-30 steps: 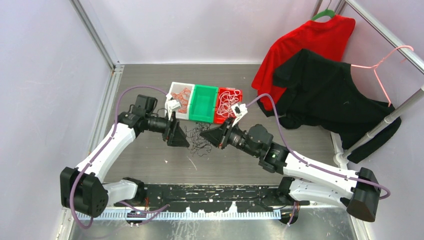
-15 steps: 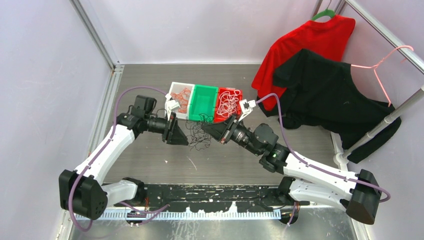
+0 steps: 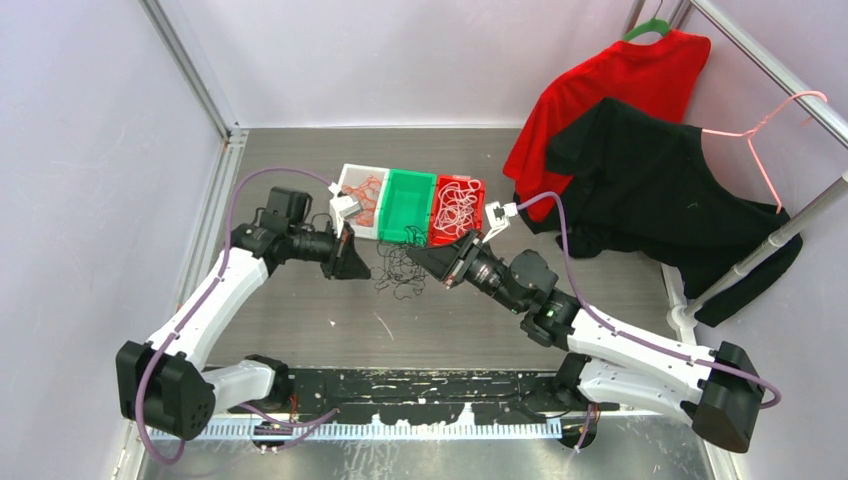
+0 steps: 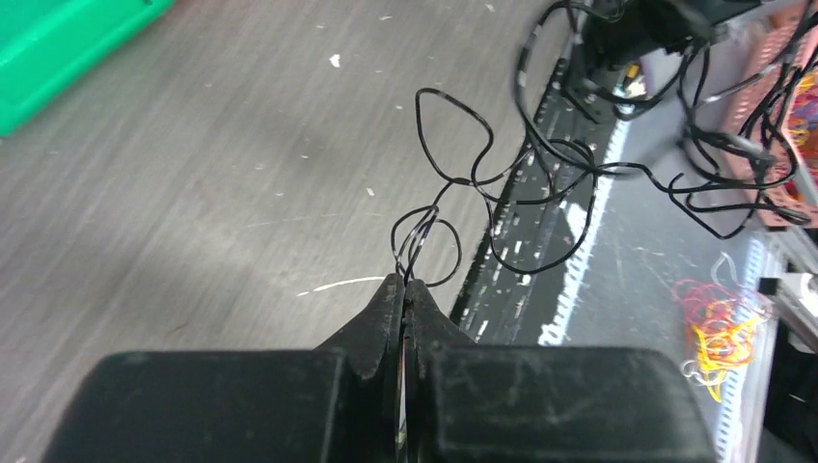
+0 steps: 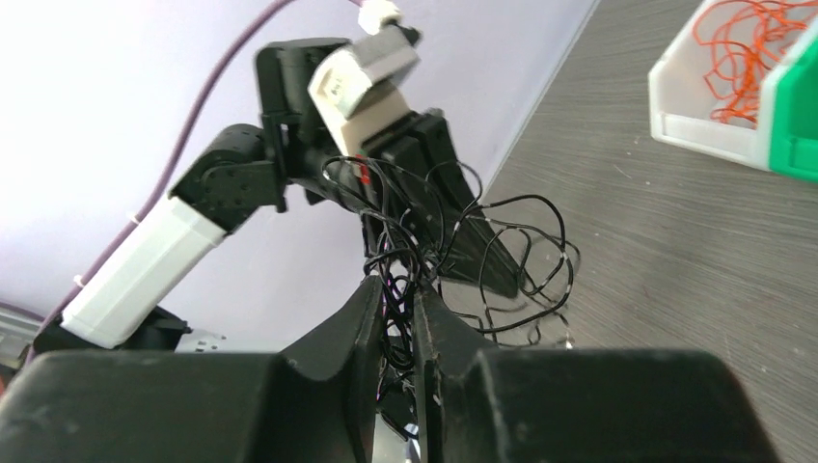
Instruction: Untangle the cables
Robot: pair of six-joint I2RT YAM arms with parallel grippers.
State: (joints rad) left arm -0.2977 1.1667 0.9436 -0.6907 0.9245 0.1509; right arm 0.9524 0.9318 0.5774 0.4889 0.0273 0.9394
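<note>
The left end effector [image 4: 403, 282] is pinched closed on one loop of the black cables [image 4: 540, 183], right at its tips. The right end effector [image 5: 395, 285] clamps the thick of that same clump, which is strung between the two over the counter [image 3: 300, 310]. Beyond them, orange cables [image 3: 368, 190] lie in the white bin [image 3: 345, 172] and white cables [image 3: 455, 205] in the red bin [image 3: 480, 184]. Two colours look sorted; the black knot is left to pull apart.

Three bins [image 3: 347, 173] [image 3: 405, 208] [image 3: 481, 186], two shirts [image 3: 620, 80] [image 3: 650, 190] (both hung)
</note>
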